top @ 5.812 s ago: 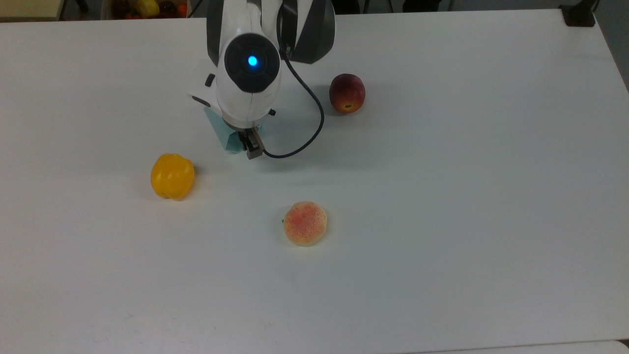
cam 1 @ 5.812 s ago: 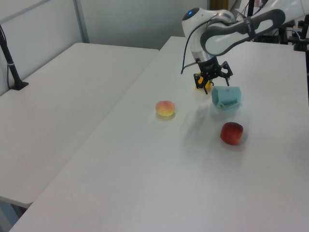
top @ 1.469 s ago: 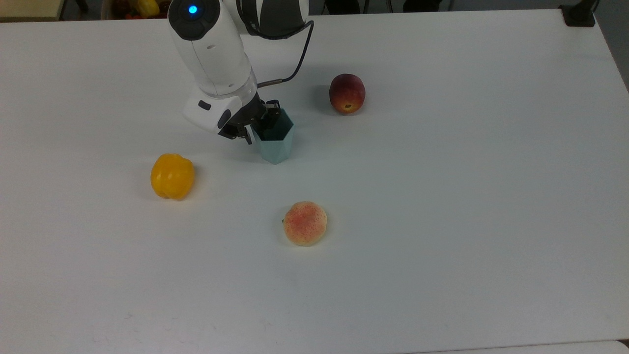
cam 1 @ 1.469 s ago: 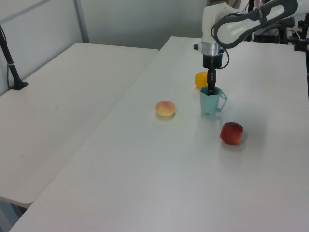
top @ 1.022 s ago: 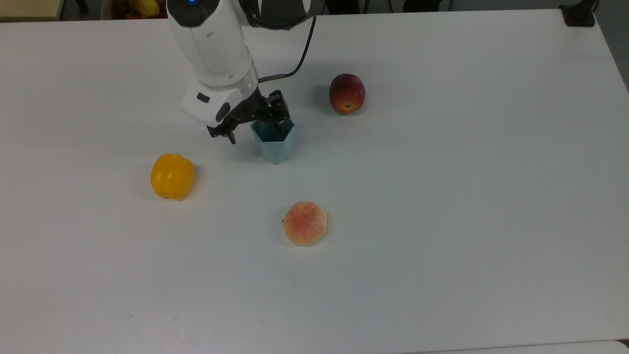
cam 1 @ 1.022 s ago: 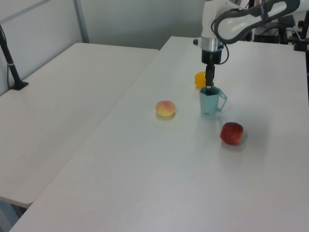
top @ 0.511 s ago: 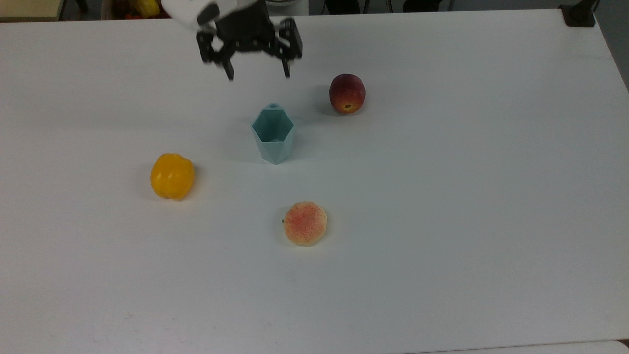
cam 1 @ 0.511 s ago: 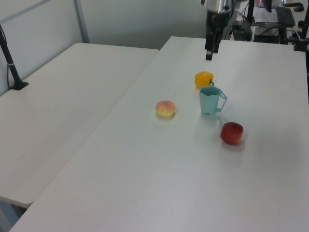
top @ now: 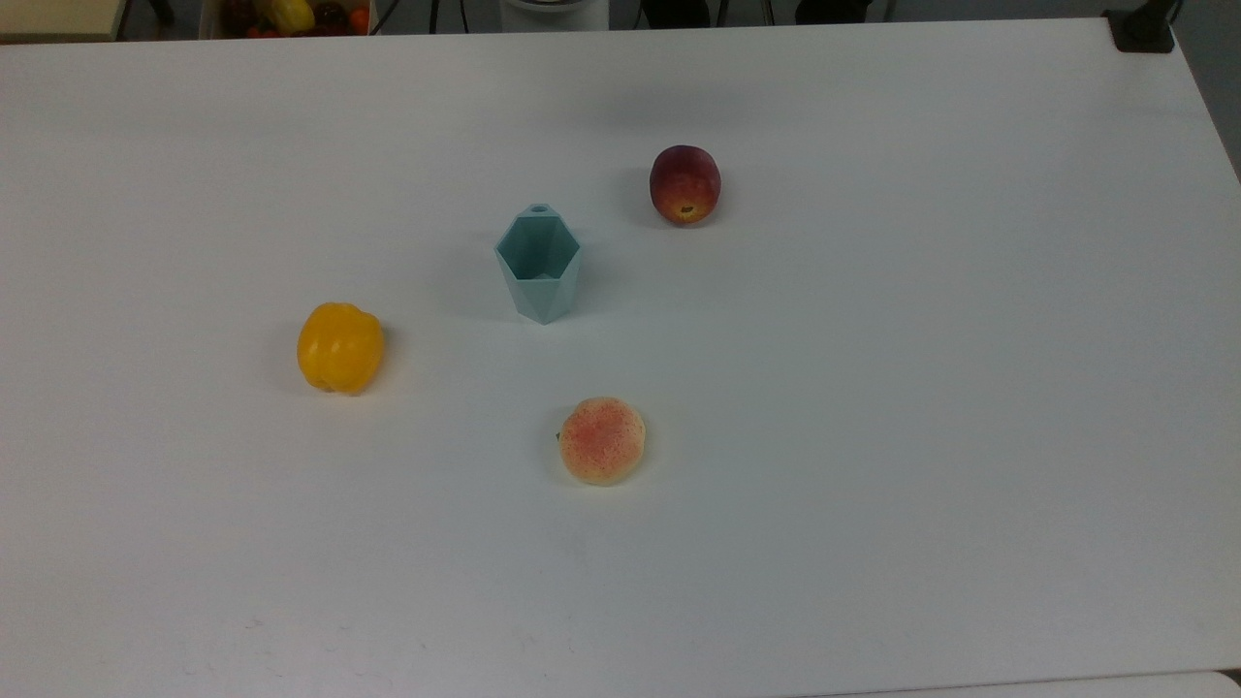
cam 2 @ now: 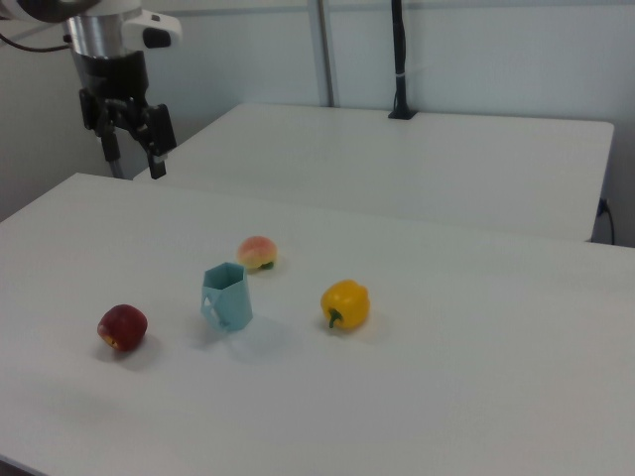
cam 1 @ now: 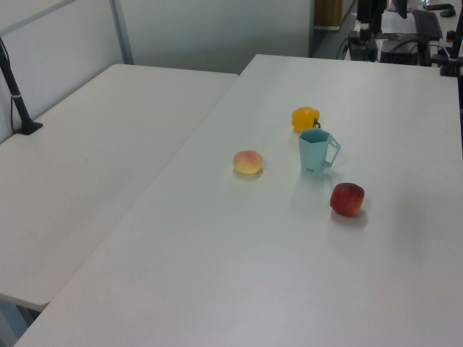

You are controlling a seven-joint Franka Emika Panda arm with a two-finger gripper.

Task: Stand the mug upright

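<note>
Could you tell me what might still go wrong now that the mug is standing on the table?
Little looks risky. The mug stands upright and alone on the table, on a base narrower than its rim, so a knock might tip it. The end effector hangs open, high above the table and well off to the right view's left; if it came back down, the red apple and the mug would likely lie near its path.

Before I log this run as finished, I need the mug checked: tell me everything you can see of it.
The pale blue-teal faceted mug looks matte, with a hexagonal rim tapering to a narrower base and a small angular handle. It stands upright on the white table, mouth open upward and seemingly empty. Nothing touches it but the table; the yellow bell pepper, speckled peach and dark red apple lie apart around it.
</note>
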